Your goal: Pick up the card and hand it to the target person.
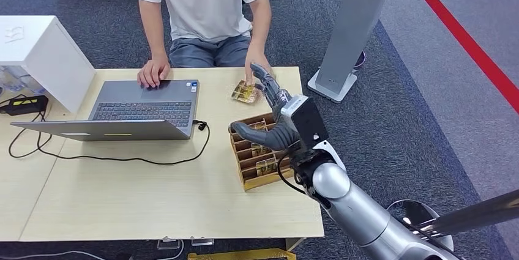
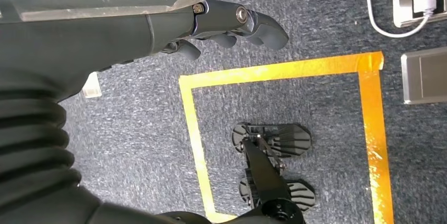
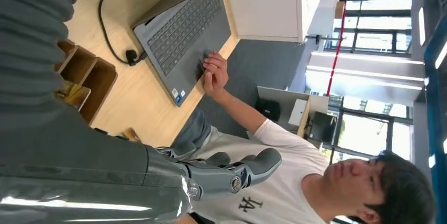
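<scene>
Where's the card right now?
In the head view the card lies on the table by its far edge, under the person's hand, right of the laptop and beyond the wooden card holder.

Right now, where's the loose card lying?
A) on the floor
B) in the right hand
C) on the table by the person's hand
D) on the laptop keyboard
C: the card lies flat on the table beside the person's hand, just past the right hand, whose fingers hold nothing.

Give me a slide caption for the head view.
Right hand open above the card holder; card lies on the table under the person's hand.
</scene>
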